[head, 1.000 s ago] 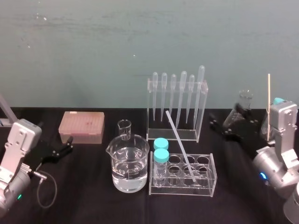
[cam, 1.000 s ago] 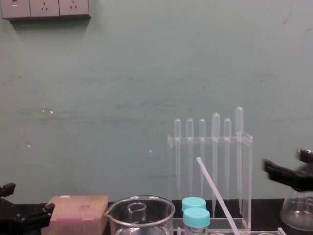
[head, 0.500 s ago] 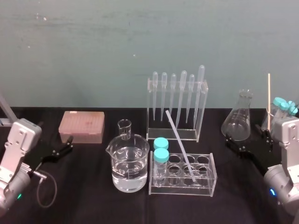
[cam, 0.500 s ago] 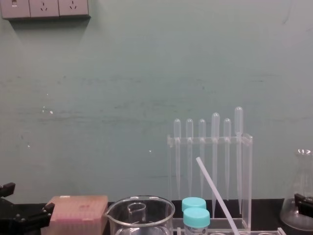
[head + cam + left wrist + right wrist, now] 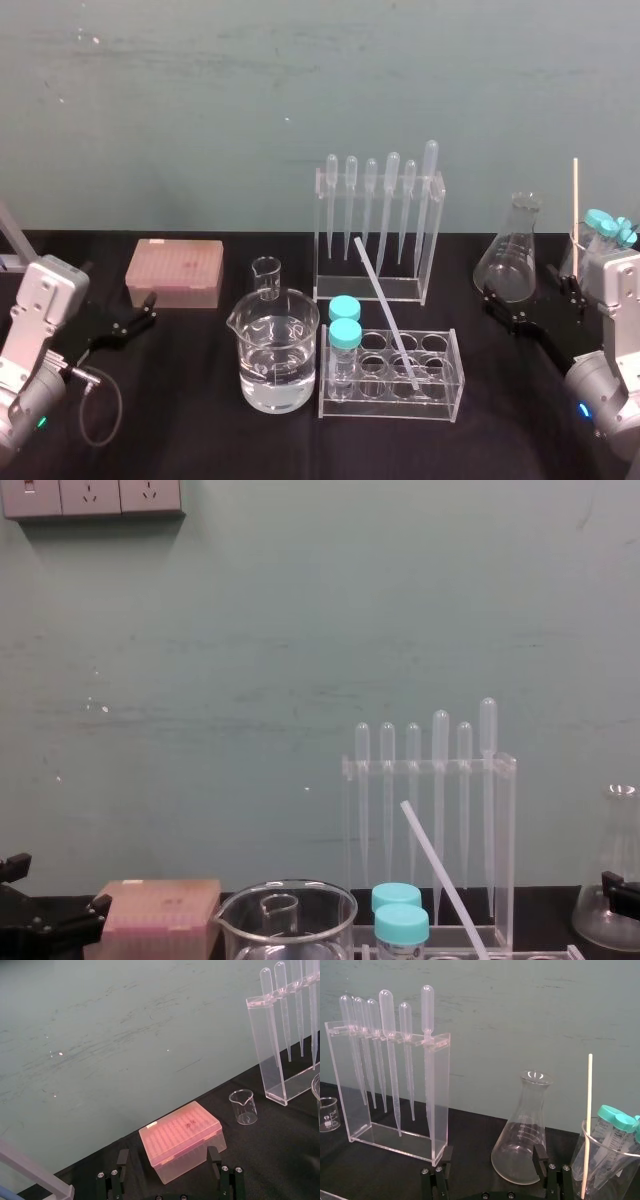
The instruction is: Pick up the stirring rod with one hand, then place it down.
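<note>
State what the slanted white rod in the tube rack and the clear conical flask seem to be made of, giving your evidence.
The thin translucent-white stirring rod: probably plastic, possibly frosted glass; milky, matt, only dimly see-through. The clear conical flask: likely glass; fully transparent, glossy, with printed graduation marks.

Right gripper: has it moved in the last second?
Yes. Right gripper has pulled back toward the robot and lower, now covering less of the flask it overlapped in the head view.

Left gripper (image 5: 167, 1152), right gripper (image 5: 491, 1152) (both splayed)
</note>
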Robot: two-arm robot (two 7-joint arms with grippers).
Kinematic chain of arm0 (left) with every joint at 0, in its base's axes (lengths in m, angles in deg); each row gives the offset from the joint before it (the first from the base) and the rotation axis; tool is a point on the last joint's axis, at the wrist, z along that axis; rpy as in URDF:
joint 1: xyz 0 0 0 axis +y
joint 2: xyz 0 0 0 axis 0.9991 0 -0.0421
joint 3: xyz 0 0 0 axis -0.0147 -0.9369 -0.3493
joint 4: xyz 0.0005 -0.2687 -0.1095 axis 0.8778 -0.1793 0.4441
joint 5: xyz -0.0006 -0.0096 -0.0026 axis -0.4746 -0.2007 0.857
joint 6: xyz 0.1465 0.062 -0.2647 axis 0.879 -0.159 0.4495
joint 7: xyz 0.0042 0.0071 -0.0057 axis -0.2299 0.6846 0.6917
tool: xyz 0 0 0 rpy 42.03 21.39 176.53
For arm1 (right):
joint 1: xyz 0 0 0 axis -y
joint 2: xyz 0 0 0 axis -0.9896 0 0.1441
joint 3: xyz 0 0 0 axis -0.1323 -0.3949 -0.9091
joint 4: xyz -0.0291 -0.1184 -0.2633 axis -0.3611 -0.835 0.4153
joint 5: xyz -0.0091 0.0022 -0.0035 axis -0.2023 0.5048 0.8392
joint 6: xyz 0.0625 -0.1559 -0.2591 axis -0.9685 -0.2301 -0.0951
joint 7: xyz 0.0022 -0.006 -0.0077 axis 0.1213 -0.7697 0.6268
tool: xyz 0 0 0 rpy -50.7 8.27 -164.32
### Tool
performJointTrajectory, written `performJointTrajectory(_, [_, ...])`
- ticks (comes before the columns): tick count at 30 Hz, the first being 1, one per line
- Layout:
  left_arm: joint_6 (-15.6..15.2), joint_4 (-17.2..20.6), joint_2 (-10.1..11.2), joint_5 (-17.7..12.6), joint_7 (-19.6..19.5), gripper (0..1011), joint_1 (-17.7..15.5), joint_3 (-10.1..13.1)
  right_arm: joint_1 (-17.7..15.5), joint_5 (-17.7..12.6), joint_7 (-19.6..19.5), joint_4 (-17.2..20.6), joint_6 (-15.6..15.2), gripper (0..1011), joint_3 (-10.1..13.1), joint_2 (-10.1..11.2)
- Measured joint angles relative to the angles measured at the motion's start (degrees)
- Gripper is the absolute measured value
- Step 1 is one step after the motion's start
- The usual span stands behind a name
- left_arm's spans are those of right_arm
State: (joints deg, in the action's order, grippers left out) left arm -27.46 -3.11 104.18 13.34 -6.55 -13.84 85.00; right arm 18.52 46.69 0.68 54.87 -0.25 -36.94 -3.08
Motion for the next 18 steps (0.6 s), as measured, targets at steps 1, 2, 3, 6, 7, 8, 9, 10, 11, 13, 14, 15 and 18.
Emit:
performJointTrajectory(1, [0.0,0.0,0.0,0.0,0.0,1000,0.0,0.0,0.0,0.0,0.0,0.0,0.0,1003,0.0,0.0])
performJointTrajectory(2, [0.0,0.0,0.0,0.0,0.0,1000,0.0,0.0,0.0,0.0,0.0,0.0,0.0,1003,0.0,0.0])
performJointTrajectory(3, [0.0,0.0,0.0,0.0,0.0,1000,0.0,0.0,0.0,0.0,0.0,0.0,0.0,1003,0.0,0.0])
performJointTrajectory(6, [0.0,0.0,0.0,0.0,0.0,1000,0.0,0.0,0.0,0.0,0.0,0.0,0.1,1003,0.0,0.0])
performJointTrajectory(7, [0.0,0.0,0.0,0.0,0.0,1000,0.0,0.0,0.0,0.0,0.0,0.0,0.1,1003,0.0,0.0])
performJointTrajectory(8, [0.0,0.0,0.0,0.0,0.0,1000,0.0,0.0,0.0,0.0,0.0,0.0,0.1,1003,0.0,0.0])
performJointTrajectory(9, [0.0,0.0,0.0,0.0,0.0,1000,0.0,0.0,0.0,0.0,0.0,-0.1,0.1,1003,0.0,0.0])
performJointTrajectory(10, [0.0,0.0,0.0,0.0,0.0,1000,0.0,0.0,0.0,0.0,0.0,-0.1,0.1,1003,0.0,0.0])
performJointTrajectory(11, [0.0,0.0,0.0,0.0,0.0,1000,0.0,0.0,0.1,0.0,0.0,-0.1,0.1,1003,0.0,0.0])
performJointTrajectory(13, [0.0,0.0,0.0,0.0,0.0,1000,0.0,0.0,0.1,0.0,0.0,-0.1,0.1,1003,0.0,0.0])
performJointTrajectory(14, [0.0,0.0,0.0,0.0,0.0,1000,0.0,0.0,0.1,0.0,0.0,-0.1,0.1,1003,0.0,0.0])
performJointTrajectory(15, [0.0,0.0,0.0,0.0,0.0,1000,0.0,0.0,0.1,0.0,0.0,-0.1,0.1,1003,0.0,0.0])
performJointTrajectory(18, [0.0,0.0,0.0,0.0,0.0,1000,0.0,0.0,0.1,0.0,0.0,-0.1,0.1,1003,0.0,0.0])
